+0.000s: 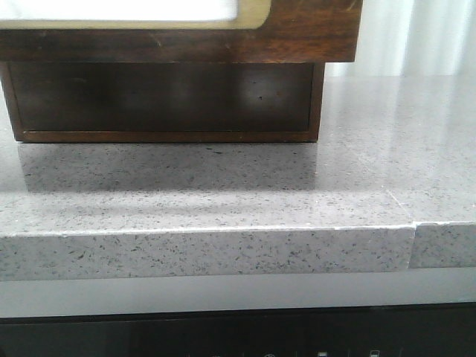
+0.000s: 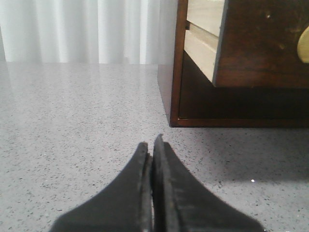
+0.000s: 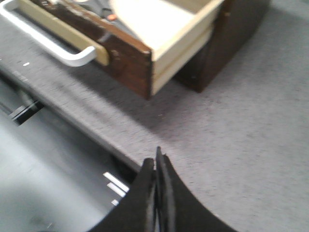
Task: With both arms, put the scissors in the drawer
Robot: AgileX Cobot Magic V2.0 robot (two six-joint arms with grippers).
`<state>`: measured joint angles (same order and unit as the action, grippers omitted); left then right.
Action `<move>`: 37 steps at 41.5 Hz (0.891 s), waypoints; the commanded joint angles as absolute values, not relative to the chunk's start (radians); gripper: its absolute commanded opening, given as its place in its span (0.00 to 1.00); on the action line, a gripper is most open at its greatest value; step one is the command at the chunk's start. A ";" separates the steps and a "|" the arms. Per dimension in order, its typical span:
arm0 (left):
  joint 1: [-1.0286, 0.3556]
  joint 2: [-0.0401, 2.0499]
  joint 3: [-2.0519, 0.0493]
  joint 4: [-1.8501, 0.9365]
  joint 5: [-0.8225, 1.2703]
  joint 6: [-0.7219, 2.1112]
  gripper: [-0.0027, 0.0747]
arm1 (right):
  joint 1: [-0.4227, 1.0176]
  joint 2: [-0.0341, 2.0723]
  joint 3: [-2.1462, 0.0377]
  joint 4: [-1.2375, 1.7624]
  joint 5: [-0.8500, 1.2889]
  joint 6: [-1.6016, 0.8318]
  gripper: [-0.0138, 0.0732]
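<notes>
while the drawer [image 3: 145, 34] stands pulled out from its dark wood cabinet [image 1: 163, 100], overhanging the grey speckled countertop [image 1: 223, 186], the scissors cannot be clearly made out in any view: only a small dark and orange-tinged shape lies just behind the drawer's front panel in the right wrist view, too blurred to name. drawer interior: pale wood floor and side walls, otherwise bare as far as visible; a white bar handle [image 3: 48, 41] runs across its front, beside the gold-tan border. left gripper [image 2: 152, 145]: jaws pressed together, nothing between them, low over the countertop, to one side of the cabinet and looking at the drawer's pale side wall. right gripper [image 3: 157, 159]: jaws likewise closed on nothing, raised above the countertop's front edge, in front of the drawer and well apart from it. judgement: the right arm is better placed to the open drawer; with the scissors unlocated, neither their bearing from the fingers nor their long axis can be told.
</notes>
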<state>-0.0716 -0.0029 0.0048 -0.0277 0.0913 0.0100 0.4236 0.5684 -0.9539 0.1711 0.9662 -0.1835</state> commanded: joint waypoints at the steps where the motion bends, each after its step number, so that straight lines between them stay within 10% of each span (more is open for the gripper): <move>1: -0.078 -0.022 0.029 -0.036 0.006 0.006 0.01 | 0.334 0.506 -0.901 0.132 0.796 -0.202 0.08; 13: -0.078 -0.022 0.029 -0.036 0.006 0.006 0.01 | 0.093 0.191 -0.454 0.017 0.373 -0.203 0.08; 37: -0.078 -0.022 0.029 -0.036 0.006 0.006 0.01 | 0.052 -0.027 0.023 0.022 0.006 -0.202 0.08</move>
<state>-0.0716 -0.0029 0.0048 -0.0277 0.0913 0.0100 0.0609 -0.0101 0.0249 0.0287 0.1047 -0.1936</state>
